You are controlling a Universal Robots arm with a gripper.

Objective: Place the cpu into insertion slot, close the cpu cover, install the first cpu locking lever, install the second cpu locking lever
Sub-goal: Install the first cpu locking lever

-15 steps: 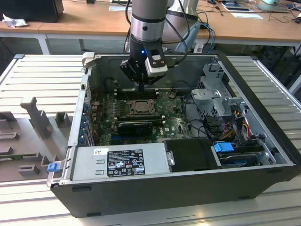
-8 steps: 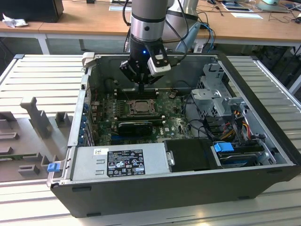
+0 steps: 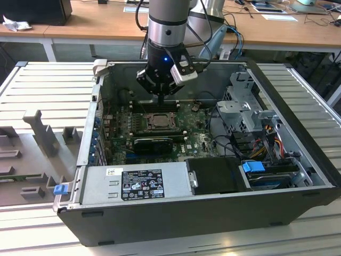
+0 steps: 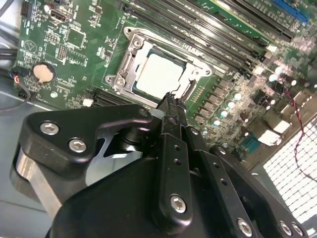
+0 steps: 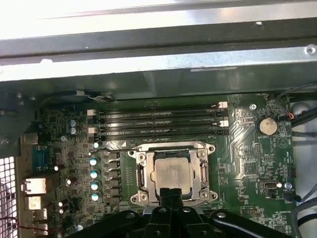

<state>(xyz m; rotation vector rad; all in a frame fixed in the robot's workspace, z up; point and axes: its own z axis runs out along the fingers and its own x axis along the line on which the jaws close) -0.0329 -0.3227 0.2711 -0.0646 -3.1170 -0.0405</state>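
toward the far wall of the open computer case (image 3: 176, 216), on the green board (image 5: 247, 163): the cpu (image 5: 172, 171) sat in the insertion slot (image 5: 140, 174), silver top up and level. the cpu cover (image 5: 171, 148) lay flat around it, frame on the chip's edges, the top showing through the cut-out. a thin wire lever (image 5: 113, 147) ran beside the cover's edge that faces the memory slots (image 5: 158, 121); latched or not, could not tell. the gripper (image 5: 171, 191) hung above the socket, fingertips pressed together with nothing between them, and looked clear of the cover in the exterior view. the slot lay between the memory slots, on the far-wall side, and a second bank of memory slots, on the near side. a coin cell (image 5: 267, 125) sat on the board just past one end of the memory slots. a grey power supply (image 3: 136, 181) lay along the case's near edge; a drive cage (image 3: 240, 106) stood toward the far corner on the exterior view's right. the case rested on a slatted metal bench (image 3: 48, 85).
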